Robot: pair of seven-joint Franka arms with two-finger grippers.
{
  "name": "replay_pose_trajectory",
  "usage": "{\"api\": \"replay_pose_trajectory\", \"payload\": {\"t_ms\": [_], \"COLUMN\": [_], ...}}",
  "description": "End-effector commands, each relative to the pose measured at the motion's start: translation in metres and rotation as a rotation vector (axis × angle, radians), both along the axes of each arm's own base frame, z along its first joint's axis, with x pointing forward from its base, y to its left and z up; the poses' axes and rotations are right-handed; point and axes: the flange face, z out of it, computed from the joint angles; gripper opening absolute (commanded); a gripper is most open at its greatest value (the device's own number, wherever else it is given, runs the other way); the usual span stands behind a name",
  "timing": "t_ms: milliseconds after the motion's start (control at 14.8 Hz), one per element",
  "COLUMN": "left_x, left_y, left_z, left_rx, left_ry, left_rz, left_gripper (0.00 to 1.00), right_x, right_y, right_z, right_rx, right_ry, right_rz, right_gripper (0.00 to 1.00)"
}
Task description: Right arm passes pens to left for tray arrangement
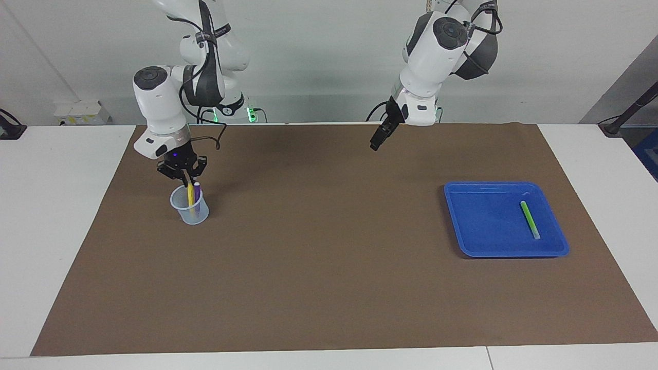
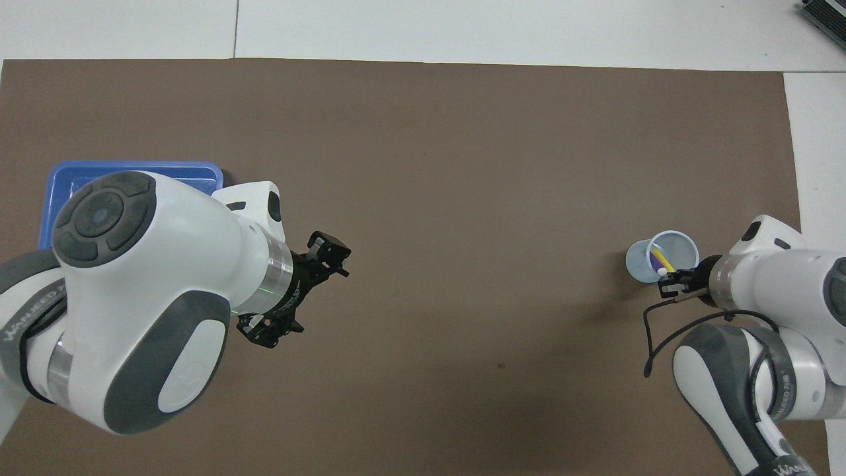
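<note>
The green pen (image 1: 529, 219) lies in the blue tray (image 1: 473, 226) toward the left arm's end of the table; in the overhead view the tray (image 2: 132, 169) is mostly hidden under the left arm. The yellow pen (image 1: 190, 196) and purple pen (image 1: 197, 188) stand in a small translucent cup (image 1: 189, 213) toward the right arm's end; they also show in the overhead view, yellow (image 2: 661, 259) and purple (image 2: 661, 271). My right gripper (image 1: 185, 180), blue light on, is right over the cup at the pen tops. My left gripper (image 1: 376, 145) hangs in the air over the mat, holding nothing.
A brown mat (image 1: 318, 267) covers most of the white table. The cup (image 2: 644, 261) stands near the mat's edge at the right arm's end. A thin black cable (image 2: 651, 344) loops beside the right wrist.
</note>
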Motion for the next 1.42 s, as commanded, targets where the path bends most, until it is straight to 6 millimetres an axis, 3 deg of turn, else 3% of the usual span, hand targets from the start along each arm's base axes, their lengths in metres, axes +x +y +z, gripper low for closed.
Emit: {"api": "replay_pose_trajectory", "payload": {"t_ms": [0,339,745,1355], "left_x": [-0.009,-0.014,-0.014,-0.013], "left_y": [-0.005,-0.026,-0.026,-0.027], "left_z": [0.003,0.005,-0.001,-0.002], "left_rx": [-0.016,-0.029,-0.038,-0.05], "left_ry": [-0.003,-0.014,-0.027,-0.044], "left_rz": [0.092,0.244,0.284,0.294], "left_gripper": [1.0,1.0,1.0,1.0], "right_x": [0.001,0.004,0.011,0.019], "right_y": [-0.004,-0.002,0.001,0.005], "right_z": [0.003,0.01,0.031,0.099], "right_rx": [-0.021,-0.021,-0.022,-0.02], "right_ry": [0.013,0.037,0.063,0.142], "right_rz": [0.018,0.018,0.021,0.009], "right_gripper": [0.0,0.0,0.0,0.0]}}
